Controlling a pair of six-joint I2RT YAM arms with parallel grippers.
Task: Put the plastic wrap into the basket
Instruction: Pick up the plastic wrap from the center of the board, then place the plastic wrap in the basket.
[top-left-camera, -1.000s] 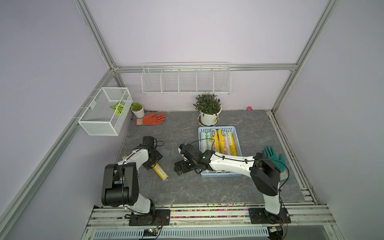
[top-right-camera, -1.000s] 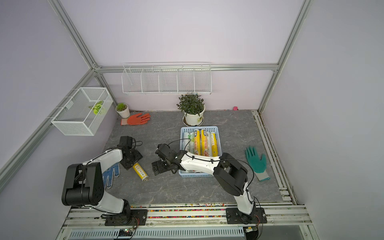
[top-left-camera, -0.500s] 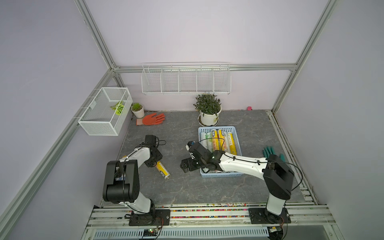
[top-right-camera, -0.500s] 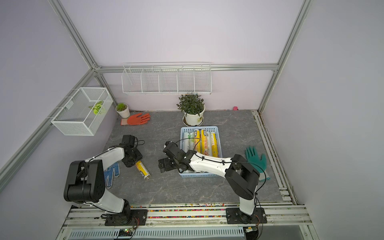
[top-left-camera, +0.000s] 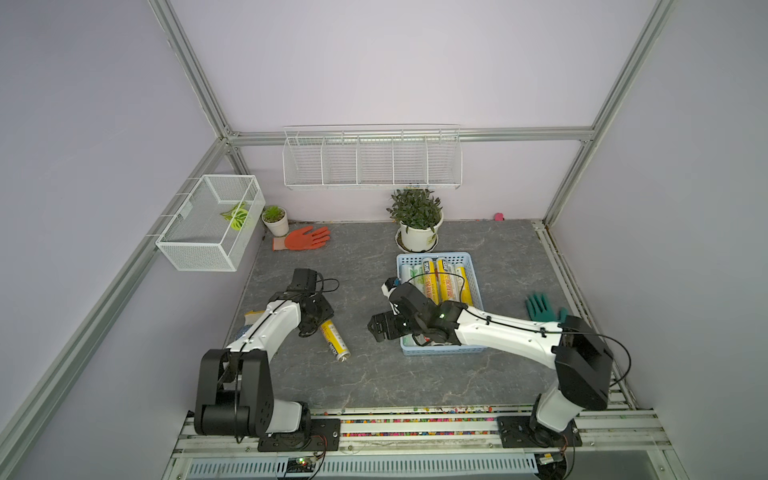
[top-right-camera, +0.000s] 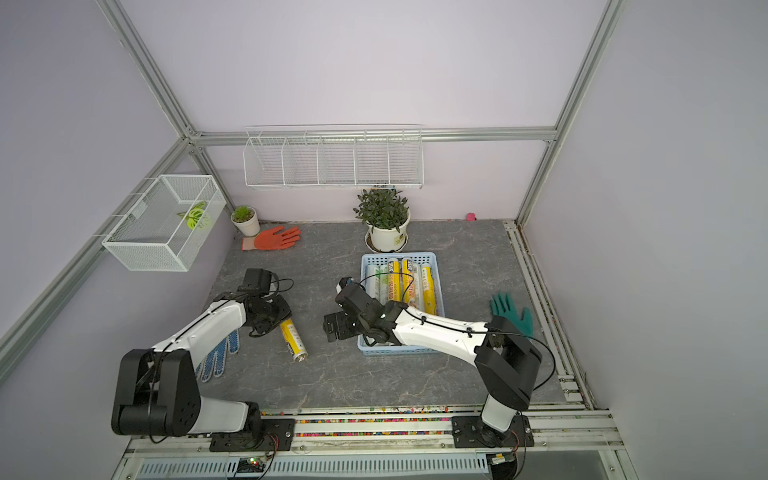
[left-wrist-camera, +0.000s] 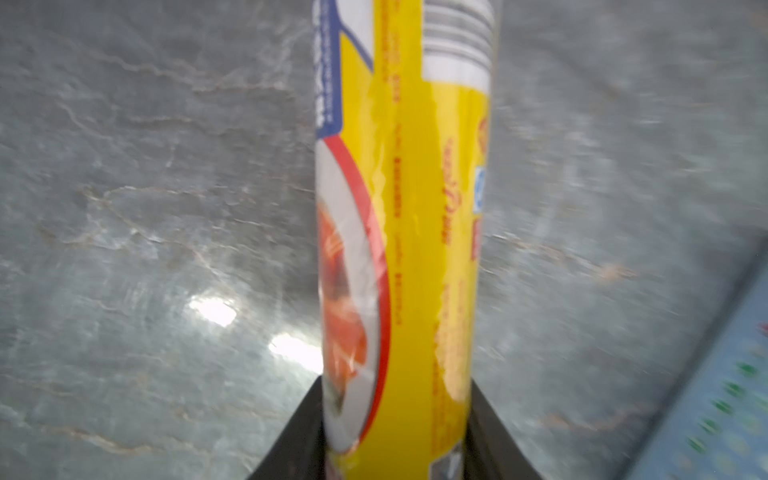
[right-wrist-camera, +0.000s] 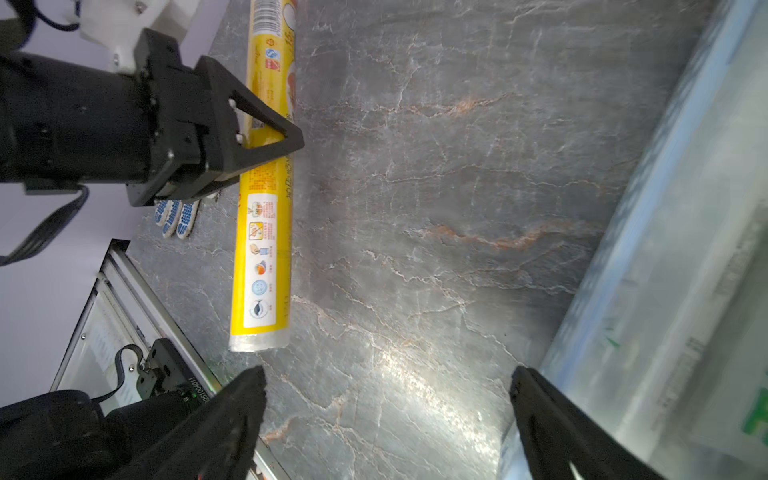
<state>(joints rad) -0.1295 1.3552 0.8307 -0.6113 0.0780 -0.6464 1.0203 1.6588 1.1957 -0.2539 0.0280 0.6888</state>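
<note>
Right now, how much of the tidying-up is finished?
Nearly done: several printed plastic wrap rolls lie in the light blue plastic basket. In hand: the left claw is shut on a yellow plastic wrap roll, the only one seen outside. Left: carry it in. The right claw is open and empty.

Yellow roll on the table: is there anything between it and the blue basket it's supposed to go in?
Yes. The right gripper, jaws open, hangs just outside the basket wall that faces the yellow roll, so it sits between the two. The left gripper is shut on the roll. Nothing else visible stands in the way.
</note>
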